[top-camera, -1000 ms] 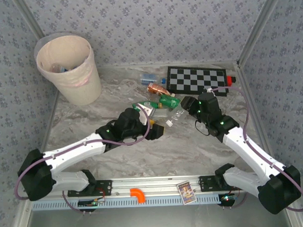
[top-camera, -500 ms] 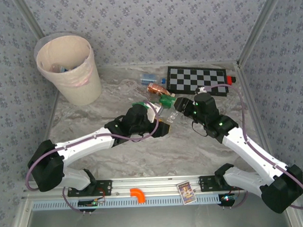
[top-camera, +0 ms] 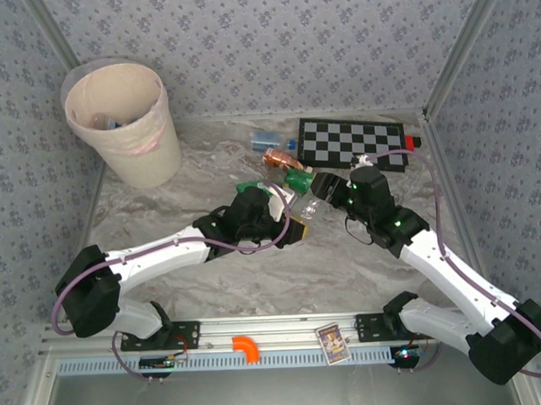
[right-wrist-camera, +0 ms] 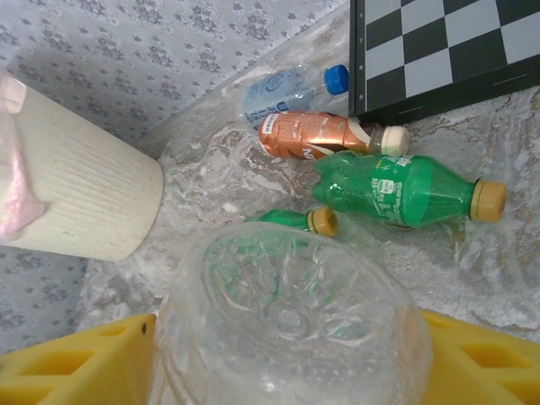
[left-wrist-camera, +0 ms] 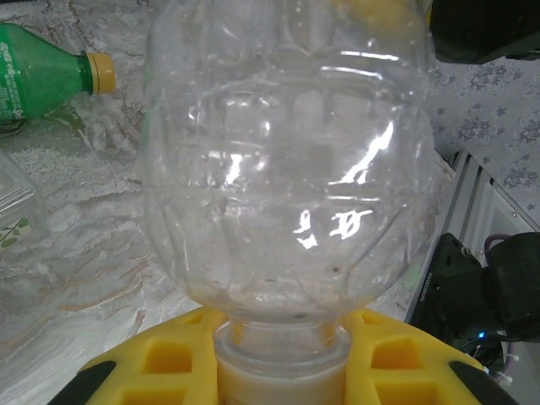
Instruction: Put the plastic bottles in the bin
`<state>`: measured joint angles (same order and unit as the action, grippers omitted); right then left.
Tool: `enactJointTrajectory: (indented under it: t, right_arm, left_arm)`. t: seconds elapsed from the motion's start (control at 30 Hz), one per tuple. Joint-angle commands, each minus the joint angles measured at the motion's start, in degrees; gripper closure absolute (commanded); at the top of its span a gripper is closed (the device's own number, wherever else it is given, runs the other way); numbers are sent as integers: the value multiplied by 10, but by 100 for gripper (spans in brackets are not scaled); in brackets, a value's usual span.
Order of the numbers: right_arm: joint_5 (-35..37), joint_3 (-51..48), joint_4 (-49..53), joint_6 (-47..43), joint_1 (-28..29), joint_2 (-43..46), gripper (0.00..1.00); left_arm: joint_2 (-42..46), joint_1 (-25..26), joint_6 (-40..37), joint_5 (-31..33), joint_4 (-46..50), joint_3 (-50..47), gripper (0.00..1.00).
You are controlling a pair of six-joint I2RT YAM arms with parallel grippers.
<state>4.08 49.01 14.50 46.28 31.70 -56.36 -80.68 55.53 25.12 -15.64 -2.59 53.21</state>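
- The bin (top-camera: 149,158) stands in the far left corner of the desk (top-camera: 335,271).
- The checkerboard (top-camera: 353,144) lies far right, near the back wall.
- Loose bottles (top-camera: 282,159) lie just left of the checkerboard.
- One bottle (left-wrist-camera: 270,169) is held above mid-desk, in front of them, between the left gripper (top-camera: 296,225) and the right gripper (top-camera: 320,190).

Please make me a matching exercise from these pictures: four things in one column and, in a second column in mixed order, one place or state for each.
Things:
1. bin
2. checkerboard
3. clear bottle
4. green bottle

Places or states:
A. lying on its side, yellow cap
B. standing at the far left corner of the table
C. neck gripped by the left claw
D. lying flat at the far right

Pairs: 1-B, 2-D, 3-C, 4-A
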Motion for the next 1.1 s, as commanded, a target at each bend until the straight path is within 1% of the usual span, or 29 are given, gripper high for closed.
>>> enactJointTrajectory:
  t: [0.0, 0.03, 0.07, 0.23, 0.37, 0.4, 0.57, 0.63, 0.67, 0.73, 0.87, 0.93, 0.97, 1.0, 1.07]
  right_arm:
    - [1, 5, -9, -13, 0, 28, 16]
    - [1, 3, -6, -14, -2, 34, 12]
    - [0, 1, -5, -16, -3, 39, 0]
    - [-7, -11, -8, -40, -9, 75, 1]
    - [-12, -23, -21, -64, -12, 106, 0]
    - [-14, -29, -30, -69, -11, 114, 1]
    - [-37, -41, -55, -97, -12, 136, 1]
    - [-49, -41, -61, -97, -11, 140, 1]
    - [-54, -42, -64, -112, -10, 142, 1]
    - [-62, -45, -72, -125, -8, 144, 1]
    - [-77, -48, -78, -140, -6, 150, 0]
    - [-86, -48, -82, -146, -4, 153, 0]
    - [-89, -48, -83, -148, -3, 154, 0]
    - [-92, -48, -83, -151, -3, 157, 1]
    - [-96, -48, -81, -153, -3, 159, 1]
  left_arm:
    - [21, 3, 3, 13, -12, 18, 83]
    - [25, 3, 3, 21, -9, 18, 85]
    - [28, 3, 3, 30, -5, 19, 85]
    - [66, -1, 2, 84, 23, 23, 86]
    - [113, -30, 14, 123, 55, 24, 86]
    - [127, -45, 23, 136, 65, 24, 86]
    - [188, -134, 42, 153, 126, 49, 86]
    - [206, -174, 45, 165, 162, 76, 86]
    - [213, -189, 46, 171, 177, 90, 86]
    - [220, -230, 53, 199, 215, 127, 86]
    - [216, -316, 85, 213, 266, 189, 85]
    - [204, -366, 108, 221, 292, 227, 85]
    - [197, -385, 117, 221, 300, 244, 85]
    - [188, -407, 128, 224, 309, 263, 82]
    - [168, -439, 145, 228, 322, 299, 82]
